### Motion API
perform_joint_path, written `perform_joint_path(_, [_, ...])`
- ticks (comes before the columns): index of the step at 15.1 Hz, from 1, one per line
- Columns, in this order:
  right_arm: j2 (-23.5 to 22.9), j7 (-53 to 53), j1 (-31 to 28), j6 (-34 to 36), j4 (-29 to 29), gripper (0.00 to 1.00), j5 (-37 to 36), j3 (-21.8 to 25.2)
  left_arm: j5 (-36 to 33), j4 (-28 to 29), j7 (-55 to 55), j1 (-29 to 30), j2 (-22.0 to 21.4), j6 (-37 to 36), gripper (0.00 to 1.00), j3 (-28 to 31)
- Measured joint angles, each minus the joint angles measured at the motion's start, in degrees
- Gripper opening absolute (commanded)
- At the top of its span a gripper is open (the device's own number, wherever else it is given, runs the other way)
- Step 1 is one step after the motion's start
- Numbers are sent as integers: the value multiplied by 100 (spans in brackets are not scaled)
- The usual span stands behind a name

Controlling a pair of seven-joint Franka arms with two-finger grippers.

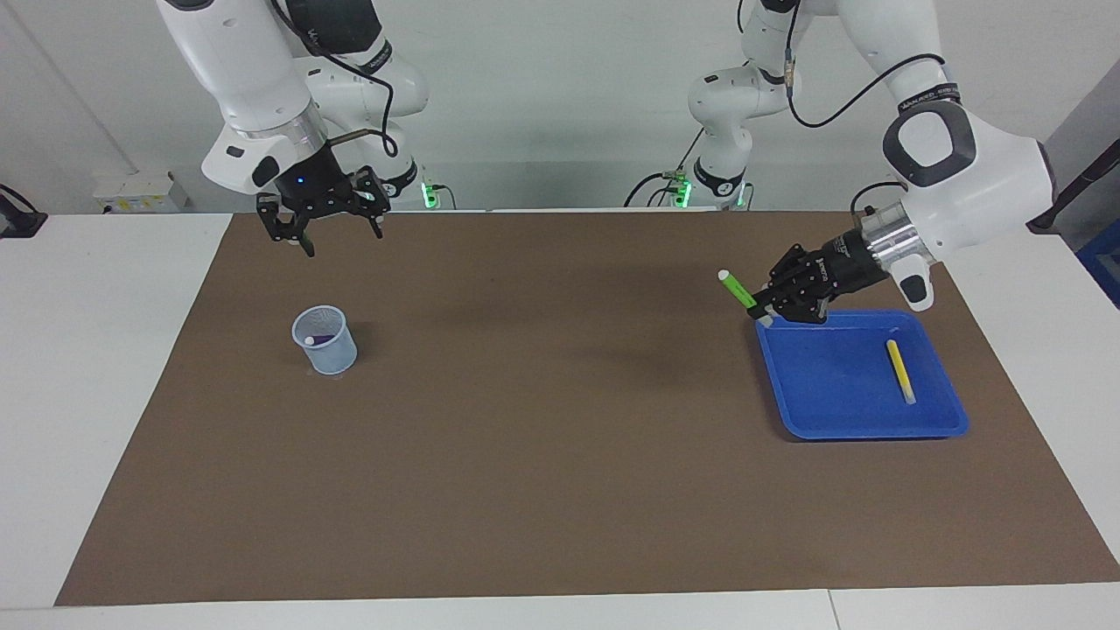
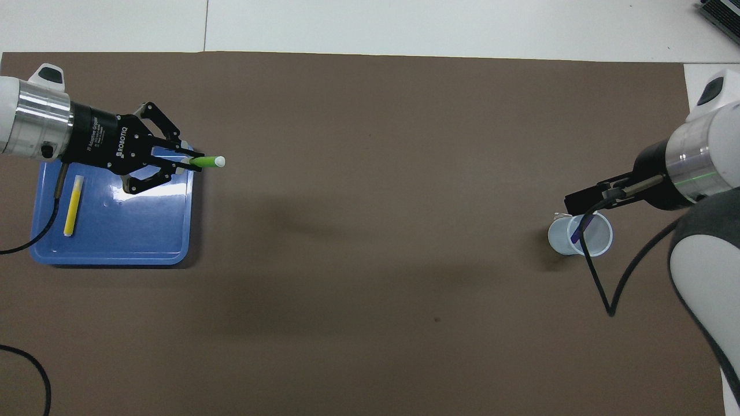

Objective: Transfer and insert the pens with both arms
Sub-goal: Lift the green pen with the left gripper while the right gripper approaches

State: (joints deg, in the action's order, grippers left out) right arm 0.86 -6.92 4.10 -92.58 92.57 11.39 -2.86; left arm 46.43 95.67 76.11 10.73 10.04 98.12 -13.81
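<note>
Green pen (image 1: 737,289) is clamped in the left gripper (image 1: 763,312), fingertips pinched on its lower part, raised over the corner of the blue tray (image 1: 840,411) that lies toward table centre and farthest from the robots. Pen is tilted, pale tip up and pointing toward the table's middle. Left arm comes in low from its end of the table, wrist slanting down, gripper aimed down and across the mat (image 1: 542,437).

Yellow pen (image 1: 899,370) lies flat in the tray, well apart from the gripper. Purple pen (image 2: 580,229) leans inside the cup (image 1: 325,341) at the right arm's end.

Right gripper (image 1: 337,229) hangs over the mat near the cup, fingers spread wide, nothing in them, pointing down.

Facing view shows the green pen clear of the tray. Overhead view shows the outer links splayed around the pen and the purple stick's slant in the cup; there the right gripper (image 2: 584,202) is seen edge-on, overlapping the cup rim.
</note>
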Motion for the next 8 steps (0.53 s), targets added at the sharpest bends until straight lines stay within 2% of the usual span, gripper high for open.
perform_joint_path(2, [-11,357,23,-8,-17,100,609,-28,344,141,262,-7,-67,-20,0,-25])
perform_joint_path(5, [-17,1701,162,-157,-96,100,1378,-64,778,590,401,-128,-263,5,0,-47])
perform_joint_path(8, [-26,2832,820,-861,-155,100,1514,-101,902,935,526,-469,-433,258,0,-54])
